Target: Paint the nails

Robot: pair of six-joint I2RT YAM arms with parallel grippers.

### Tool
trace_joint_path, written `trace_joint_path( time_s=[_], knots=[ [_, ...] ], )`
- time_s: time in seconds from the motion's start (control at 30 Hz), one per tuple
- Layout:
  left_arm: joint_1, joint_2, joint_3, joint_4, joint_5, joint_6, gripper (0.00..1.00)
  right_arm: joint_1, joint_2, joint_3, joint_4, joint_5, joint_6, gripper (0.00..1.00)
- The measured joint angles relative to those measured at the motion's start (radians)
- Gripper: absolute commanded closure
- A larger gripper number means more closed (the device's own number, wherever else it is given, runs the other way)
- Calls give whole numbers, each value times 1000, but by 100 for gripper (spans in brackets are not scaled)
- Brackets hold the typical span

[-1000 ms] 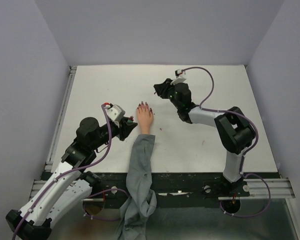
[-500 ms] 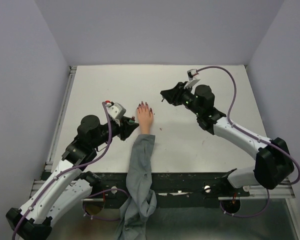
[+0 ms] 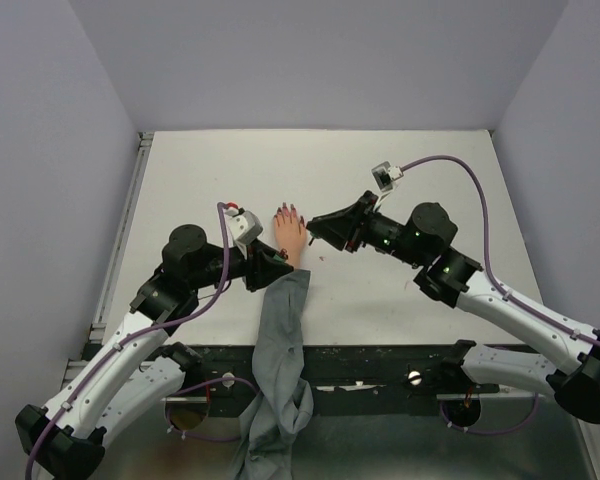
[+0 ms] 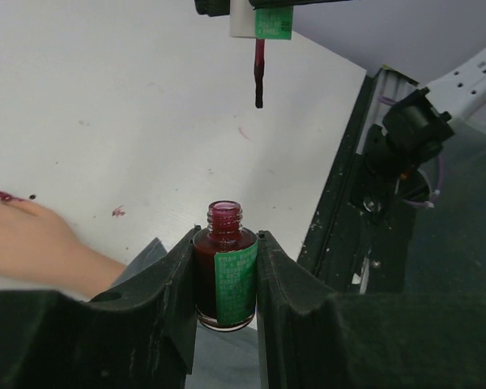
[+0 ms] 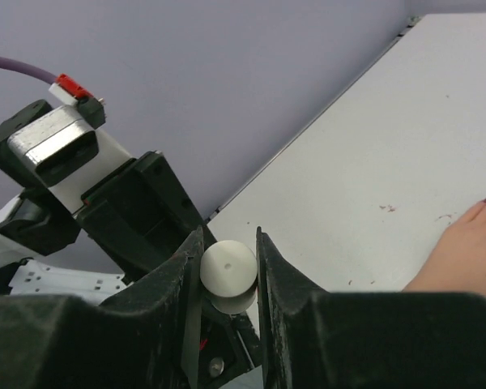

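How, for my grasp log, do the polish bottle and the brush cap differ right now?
The bottle is dark red and open-necked, standing upright in the left gripper; the brush cap is white, in the right gripper. The bottle sits low; the cap hangs above it, brush pointing down. Both carry green labels.

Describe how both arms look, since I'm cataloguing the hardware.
Left arm and right arm have white shells with black joints. A purple cable runs along each. Their fingers are black and blocky; the left wrist's camera box carries a red plug.
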Motion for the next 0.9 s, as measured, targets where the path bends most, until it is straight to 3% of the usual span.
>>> trace_joint_path(
  time_s=[0.37,0.9],
  knots=[
    [0,40,0,81,221,-57,100,63,-39,-19,86,-49,40,99],
    [0,51,0,126,278,-99,100,107,-10,-19,117,-56,42,99]
  ],
)
